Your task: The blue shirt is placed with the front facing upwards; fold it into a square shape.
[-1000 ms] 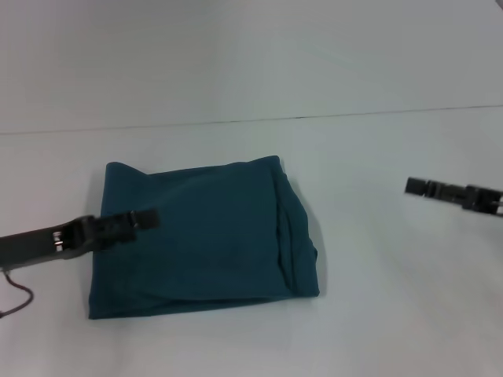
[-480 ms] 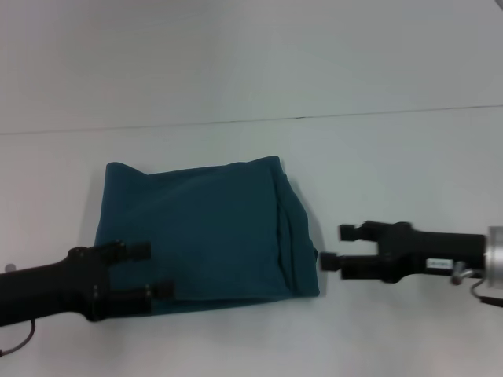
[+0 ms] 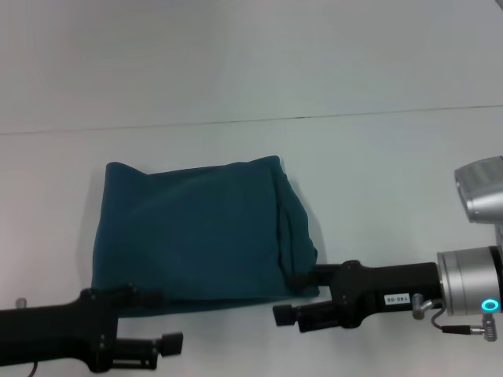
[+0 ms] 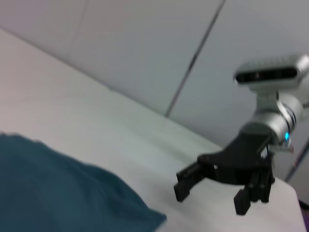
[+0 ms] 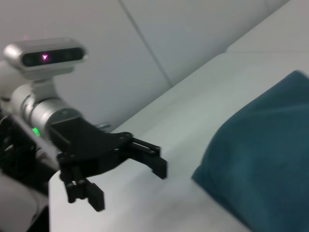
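Observation:
The blue shirt (image 3: 196,228) lies folded into a rough square on the white table (image 3: 393,165), plain teal side up, with layered folds along its right edge. My left gripper (image 3: 165,320) hovers open just off the shirt's near left corner, holding nothing. My right gripper (image 3: 297,295) is open too, at the near right corner beside the folded edge. The left wrist view shows the shirt (image 4: 58,193) and, beyond it, the right gripper (image 4: 210,195). In the right wrist view the shirt (image 5: 260,159) sits opposite the left gripper (image 5: 123,181).
The table's far edge meets a pale wall (image 3: 251,55) behind the shirt. Bare tabletop surrounds the shirt on all sides. A thin cable (image 3: 464,330) hangs by the right wrist.
Both arms have drawn back toward the near table edge. The left gripper moved from over the shirt's left side to its near left corner; the right gripper came in from the far right to the shirt's near right corner.

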`<state>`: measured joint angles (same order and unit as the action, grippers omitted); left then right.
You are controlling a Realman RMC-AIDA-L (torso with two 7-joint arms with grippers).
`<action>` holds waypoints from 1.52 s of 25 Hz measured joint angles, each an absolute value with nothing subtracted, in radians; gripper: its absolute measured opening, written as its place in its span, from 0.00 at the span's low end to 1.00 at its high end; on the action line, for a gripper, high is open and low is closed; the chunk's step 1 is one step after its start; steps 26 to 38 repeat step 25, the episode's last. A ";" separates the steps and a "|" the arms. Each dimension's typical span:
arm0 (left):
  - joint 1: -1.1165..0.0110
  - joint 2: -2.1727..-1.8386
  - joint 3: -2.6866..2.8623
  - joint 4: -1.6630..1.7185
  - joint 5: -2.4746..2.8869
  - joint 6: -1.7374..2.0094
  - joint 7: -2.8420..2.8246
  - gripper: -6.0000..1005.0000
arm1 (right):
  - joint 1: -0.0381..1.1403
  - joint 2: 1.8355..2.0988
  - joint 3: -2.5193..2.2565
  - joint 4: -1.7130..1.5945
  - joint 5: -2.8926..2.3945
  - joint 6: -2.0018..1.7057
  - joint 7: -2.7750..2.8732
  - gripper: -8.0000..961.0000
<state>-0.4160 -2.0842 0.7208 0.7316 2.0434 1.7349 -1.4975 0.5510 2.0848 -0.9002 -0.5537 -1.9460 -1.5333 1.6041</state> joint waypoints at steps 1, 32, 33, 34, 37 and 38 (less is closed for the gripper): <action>-0.421 -2.083 0.727 0.732 2.054 1.737 -1.505 0.94 | 0.554 2.085 -0.909 -0.550 -1.946 -1.536 1.606 0.93; -0.498 -2.083 0.781 0.773 2.145 1.735 -1.663 0.94 | 0.561 2.086 -0.982 -0.534 -1.939 -1.502 1.642 0.93; -0.498 -2.083 0.781 0.773 2.145 1.735 -1.663 0.94 | 0.561 2.086 -0.982 -0.534 -1.939 -1.502 1.642 0.93; -0.498 -2.083 0.781 0.773 2.145 1.735 -1.663 0.94 | 0.561 2.086 -0.982 -0.534 -1.939 -1.502 1.642 0.93; -0.498 -2.083 0.781 0.773 2.145 1.735 -1.663 0.94 | 0.561 2.086 -0.982 -0.534 -1.939 -1.502 1.642 0.93; -0.498 -2.083 0.781 0.773 2.145 1.735 -1.663 0.94 | 0.561 2.086 -0.982 -0.534 -1.939 -1.502 1.642 0.93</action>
